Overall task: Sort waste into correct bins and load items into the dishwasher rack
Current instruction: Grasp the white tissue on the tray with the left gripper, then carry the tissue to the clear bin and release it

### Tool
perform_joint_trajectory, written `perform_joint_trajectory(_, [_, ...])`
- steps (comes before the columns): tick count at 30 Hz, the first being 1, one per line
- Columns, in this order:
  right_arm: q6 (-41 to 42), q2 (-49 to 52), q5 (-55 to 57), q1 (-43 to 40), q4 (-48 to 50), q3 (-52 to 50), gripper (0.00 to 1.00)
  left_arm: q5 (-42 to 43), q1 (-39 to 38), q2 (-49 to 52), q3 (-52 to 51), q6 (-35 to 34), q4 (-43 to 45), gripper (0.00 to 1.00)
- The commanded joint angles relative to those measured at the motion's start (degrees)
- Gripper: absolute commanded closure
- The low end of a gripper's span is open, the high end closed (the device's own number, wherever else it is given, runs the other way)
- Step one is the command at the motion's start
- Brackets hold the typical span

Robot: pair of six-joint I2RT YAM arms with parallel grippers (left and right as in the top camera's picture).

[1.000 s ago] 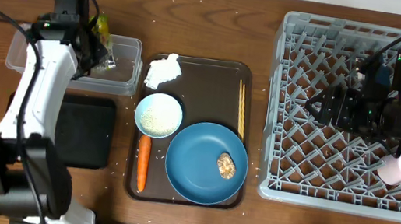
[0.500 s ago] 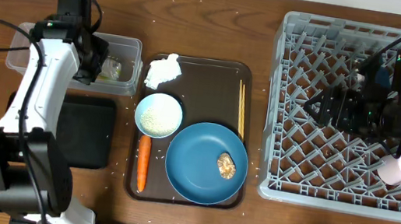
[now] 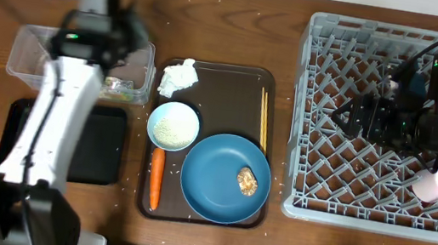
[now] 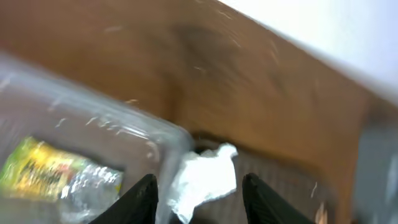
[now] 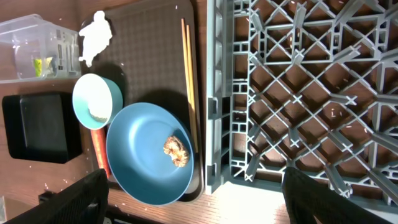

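Waste and dishes laid out between the bins and the rack.
The yellow-green wrapper (image 3: pixel 118 85) lies inside the clear plastic tub (image 3: pixel 27 51), and the shallow black tray (image 3: pixel 99 153) sits just beside the tub on its near side. To their right lie a crumpled white tissue (image 3: pixel 178 77), an upright small light blue bowl (image 3: pixel 173 125) and an orange carrot (image 3: pixel 155 177), which is beside the blue plate (image 3: pixel 209 190). The plate carries a brown food lump (image 3: pixel 247 181). The wooden chopsticks (image 3: pixel 264 119) lie parallel, just beyond the plate. The grey dishwasher rack (image 3: pixel 322 180) stands far right, with a partly hidden pink cup (image 3: pixel 429 185) in it.
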Motion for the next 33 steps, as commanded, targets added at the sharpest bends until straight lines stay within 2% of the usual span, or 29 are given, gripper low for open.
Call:
perform_joint_trajectory(1, [0.42,-0.26,0.37,0.44,-0.11,-0.15,0.18,-0.13,-4.74,5.05,-0.09,22.62,1.31,0.55])
perform_joint_trajectory(6, [0.42,-0.26,0.37,0.46,-0.74,-0.15,0.18,-0.15,-8.31,12.50,-0.09,27.65,3.89,0.50])
perform_joint_trajectory(16, [0.42,-0.26,0.37,0.46,-1.07,-0.15,0.17,-2.49,-9.07,22.77,-0.09,27.61,8.61,0.48])
perform_joint_trajectory(27, [0.42,-0.26,0.37,0.44,-1.05,-0.15,0.17,-6.84,-9.07,27.10,-0.11,27.63,9.31,0.49])
perform_joint_trajectory(33, [0.42,-0.26,0.37,0.44,-1.07,-0.15,0.18,-6.78,-9.86,27.71,-0.13,27.58,8.92,0.73])
